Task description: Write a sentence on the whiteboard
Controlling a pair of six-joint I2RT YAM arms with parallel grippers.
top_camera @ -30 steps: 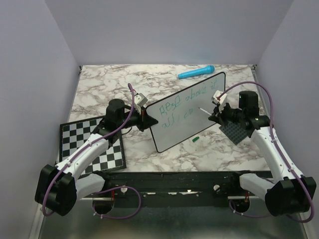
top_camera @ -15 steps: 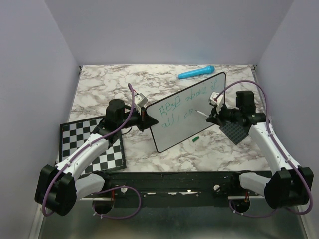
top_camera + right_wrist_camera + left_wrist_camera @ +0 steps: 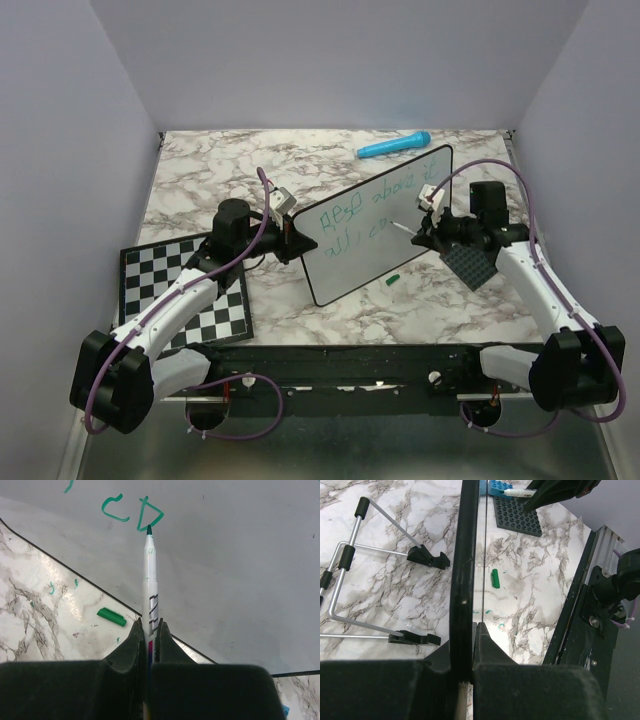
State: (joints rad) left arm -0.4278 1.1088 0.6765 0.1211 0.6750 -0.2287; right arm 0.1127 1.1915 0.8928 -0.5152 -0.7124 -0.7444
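Pinching the 9 o'clock edge of the whiteboard [image 3: 375,225] with the left gripper [image 3: 470,640], fingers almost shut on the rim, board propped up mid-table; squeezing a pen [image 3: 149,575] tight in the right gripper [image 3: 149,630] at 3 o'clock, tip on the green sentence [image 3: 365,212]; green cap [image 3: 393,279] at 6 o'clock of the board.

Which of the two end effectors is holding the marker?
The right end effector, shut on the green-tipped marker at the whiteboard; the left end effector grips the whiteboard's edge instead.
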